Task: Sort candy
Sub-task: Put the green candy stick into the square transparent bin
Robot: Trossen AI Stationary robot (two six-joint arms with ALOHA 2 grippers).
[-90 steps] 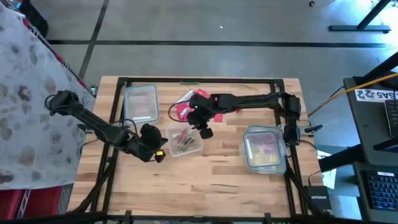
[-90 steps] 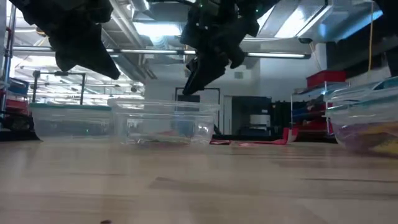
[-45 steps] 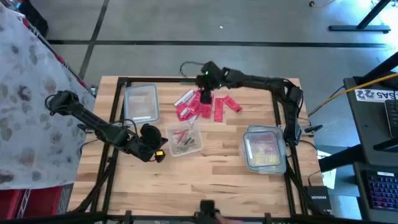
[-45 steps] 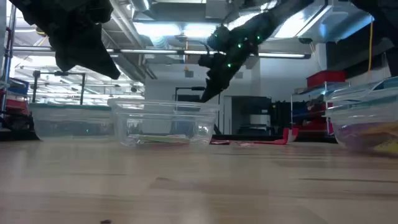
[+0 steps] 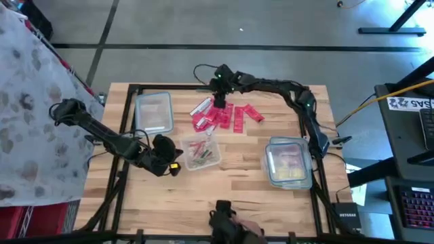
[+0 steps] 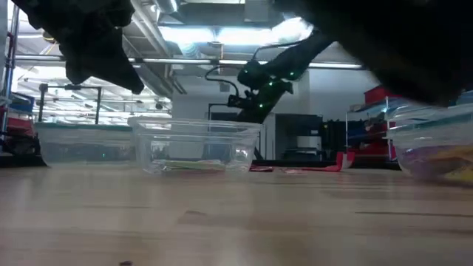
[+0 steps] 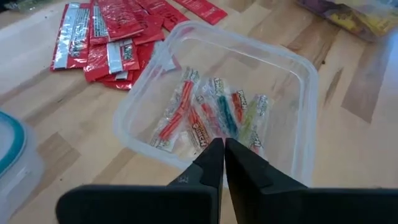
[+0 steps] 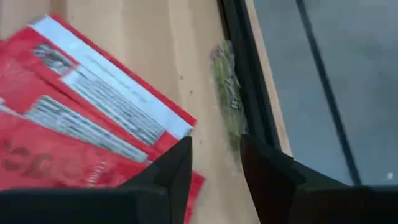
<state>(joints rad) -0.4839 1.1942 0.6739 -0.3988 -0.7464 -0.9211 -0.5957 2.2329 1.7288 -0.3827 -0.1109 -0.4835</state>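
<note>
1. The right claw (image 5: 219, 87) is hovering over the far edge of the wooden plank tabletop (image 5: 230, 183), its two dark fingers (image 8: 177, 165) spread apart with nothing between them; in the right wrist view they are framing a greenish wrapped candy piece (image 8: 228, 87) lying against the black frame at the tabletop's edge.
2. Just beside that claw, a pile of flat red candy packets with silvery-white label panels (image 5: 220, 116) is lying loose on the tabletop; the print on the labels is too small to read.
3. The left claw (image 5: 169, 165) is hanging at the near-left side of a clear, open rectangular plastic tub (image 5: 201, 153), its fingers (image 7: 208, 163) pressed together on nothing.
4. That tub is holding several small clear-wrapped candy sticks in red, blue and yellow-green (image 7: 208, 118); their wrappers are carrying lettering that cannot be made out.
5. A lidded clear tub with a teal rim (image 5: 154, 112) is sitting at the far left, and another clear tub with yellow and pink contents (image 5: 288, 161) is sitting at the right.
</note>
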